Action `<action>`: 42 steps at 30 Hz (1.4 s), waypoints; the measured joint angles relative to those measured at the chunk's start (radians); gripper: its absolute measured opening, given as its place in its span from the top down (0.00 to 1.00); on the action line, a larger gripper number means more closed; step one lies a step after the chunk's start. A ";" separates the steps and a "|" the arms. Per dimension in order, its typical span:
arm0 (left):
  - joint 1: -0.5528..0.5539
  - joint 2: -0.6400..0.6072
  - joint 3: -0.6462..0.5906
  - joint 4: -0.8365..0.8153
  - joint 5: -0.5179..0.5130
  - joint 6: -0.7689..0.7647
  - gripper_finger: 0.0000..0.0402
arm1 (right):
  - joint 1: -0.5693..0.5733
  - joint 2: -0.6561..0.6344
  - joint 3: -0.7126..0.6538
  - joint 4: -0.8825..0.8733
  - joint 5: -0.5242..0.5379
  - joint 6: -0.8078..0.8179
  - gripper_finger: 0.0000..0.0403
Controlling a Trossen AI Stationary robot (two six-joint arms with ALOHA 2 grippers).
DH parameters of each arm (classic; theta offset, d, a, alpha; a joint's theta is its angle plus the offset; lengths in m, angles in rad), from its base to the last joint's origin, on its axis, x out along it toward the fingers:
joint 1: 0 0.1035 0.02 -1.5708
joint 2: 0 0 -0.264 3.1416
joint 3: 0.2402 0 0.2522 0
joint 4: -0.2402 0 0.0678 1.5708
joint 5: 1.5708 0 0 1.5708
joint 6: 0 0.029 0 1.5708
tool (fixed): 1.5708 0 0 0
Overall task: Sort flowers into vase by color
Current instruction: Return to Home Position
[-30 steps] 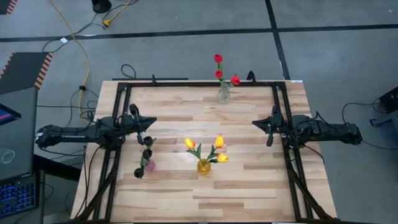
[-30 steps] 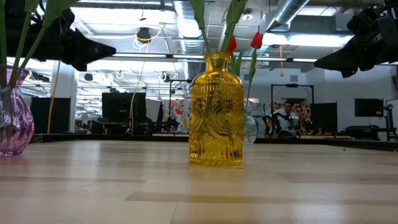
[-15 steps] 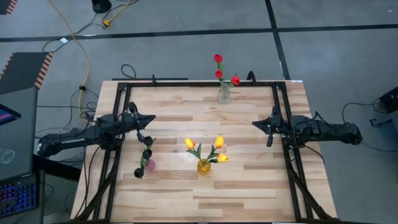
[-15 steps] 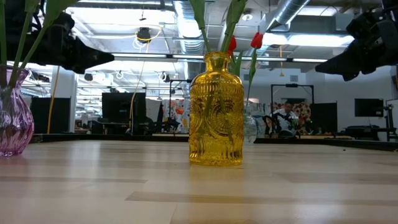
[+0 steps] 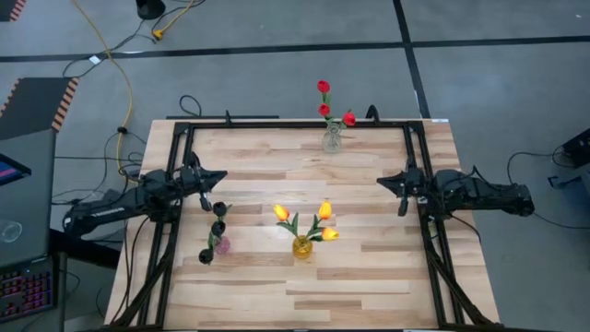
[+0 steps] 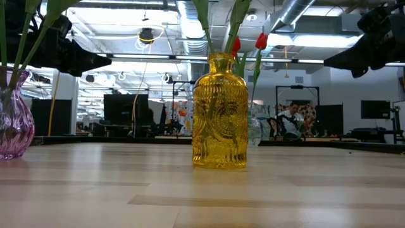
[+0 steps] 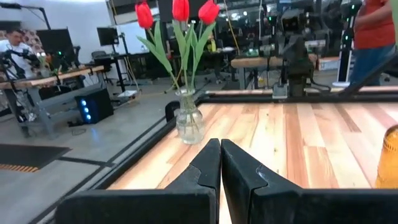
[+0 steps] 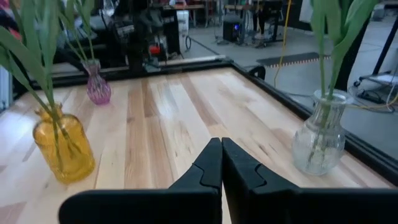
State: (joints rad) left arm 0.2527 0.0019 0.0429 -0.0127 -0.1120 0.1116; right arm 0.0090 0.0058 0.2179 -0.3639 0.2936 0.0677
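Note:
Three red tulips [image 5: 324,103] stand with their stems in a clear glass vase [image 5: 332,140] at the table's far edge; they also show in the left wrist view [image 7: 180,11]. Three yellow-orange tulips [image 5: 313,219] stand in a yellow vase [image 5: 302,246] at the middle. Black tulips [image 5: 218,229] stand in a pink vase [image 5: 222,245] at the left. My left gripper [image 5: 224,175] is shut and empty above the table's left side. My right gripper [image 5: 381,181] is shut and empty above the right side.
A black frame [image 5: 295,124] runs around the table's far, left and right sides. In the low view the yellow vase [image 6: 219,113] stands mid-table, the pink vase [image 6: 14,120] at the left. People show in the room beyond the table.
My left arm has drawn back a little toward the table's left and near edges. My right arm has shifted slightly toward the right edge. Both grippers stay shut. The vases and flowers have not moved.

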 joint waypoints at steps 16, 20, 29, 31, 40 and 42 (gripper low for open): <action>0.000 0.003 -0.032 0.055 0.004 -0.002 1.00 | 0.000 -0.003 -0.062 0.054 0.000 -0.024 0.92; 0.000 0.008 -0.032 0.054 0.019 0.001 1.00 | -0.001 -0.003 -0.069 0.061 0.001 -0.024 0.92; 0.000 0.009 -0.033 0.053 0.028 0.056 1.00 | -0.055 0.001 -0.127 0.142 0.058 -0.027 0.92; 0.000 0.011 -0.033 0.053 0.028 0.073 1.00 | -0.078 -0.004 -0.127 0.136 0.066 -0.027 0.92; 0.000 0.011 -0.034 0.053 0.029 0.078 1.00 | -0.180 -0.001 -0.126 0.124 0.075 -0.023 0.92; 0.000 0.011 -0.034 0.053 0.029 0.078 1.00 | -0.191 0.000 -0.126 0.123 0.072 -0.023 0.92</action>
State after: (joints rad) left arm 0.2523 0.0132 0.0090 0.0399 -0.0827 0.1895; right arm -0.1816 0.0055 0.0917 -0.2409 0.3653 0.0448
